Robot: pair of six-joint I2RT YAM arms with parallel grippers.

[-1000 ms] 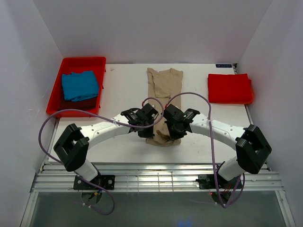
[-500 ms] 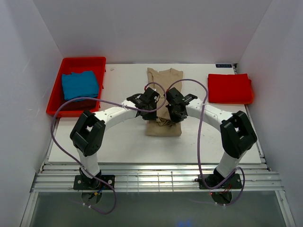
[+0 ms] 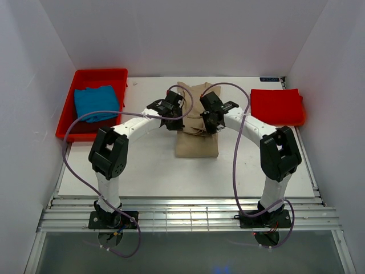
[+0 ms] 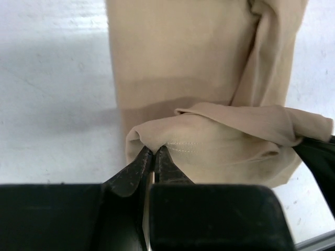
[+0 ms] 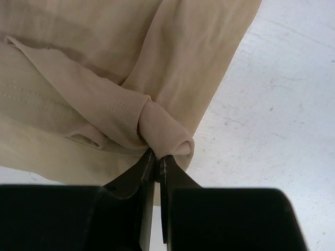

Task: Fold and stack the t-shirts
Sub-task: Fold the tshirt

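The tan-beige t-shirt [image 3: 197, 142] lies at the table's middle, its near hem pulled up and carried back over its body. My left gripper [image 3: 174, 108] is shut on the hem's left corner, seen pinched in the left wrist view [image 4: 153, 151] with the shirt [image 4: 178, 57] below. My right gripper [image 3: 208, 114] is shut on the right corner, seen in the right wrist view [image 5: 157, 156] with the shirt [image 5: 73, 104] draped under it. The bright red t-shirt [image 3: 276, 107] lies folded at the back right. The blue t-shirt [image 3: 96, 103] lies folded in the red tray [image 3: 117, 75].
The red plastic tray sits at the back left with a dark cloth under the blue shirt. White walls close in the table on three sides. Purple cables loop above both arms.
Both grippers have carried the tan shirt's near hem from the front of the table toward the back, folding the shirt over itself. Both arms have stretched out further.
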